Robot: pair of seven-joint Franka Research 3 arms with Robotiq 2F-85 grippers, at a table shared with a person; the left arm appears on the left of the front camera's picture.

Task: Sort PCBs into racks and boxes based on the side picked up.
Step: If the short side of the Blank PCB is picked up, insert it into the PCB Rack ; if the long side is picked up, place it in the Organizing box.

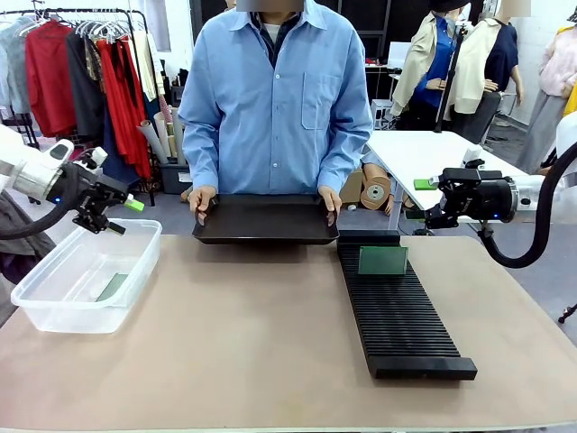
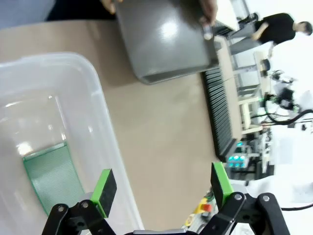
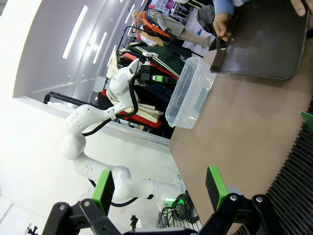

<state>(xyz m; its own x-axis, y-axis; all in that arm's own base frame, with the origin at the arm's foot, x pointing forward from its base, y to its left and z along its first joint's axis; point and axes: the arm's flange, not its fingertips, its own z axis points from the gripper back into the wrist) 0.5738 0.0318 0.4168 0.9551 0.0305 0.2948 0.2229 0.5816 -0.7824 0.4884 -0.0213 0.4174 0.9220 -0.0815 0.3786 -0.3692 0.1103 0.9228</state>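
Note:
The clear box stands at the table's left with one pale dotted PCB lying flat on its floor, also seen in the left wrist view as the PCB inside the box. My left gripper hangs open and empty above the box's far rim. The long black rack lies right of centre with one darker PCB standing in a far slot. My right gripper hovers open and empty high up to the right of the rack's far part; below it are the rack and PCB.
A person at the far side holds a shallow black tray with both hands at the table's far edge; it is also seen as the tray and the tray. Bare brown tabletop lies between box and rack.

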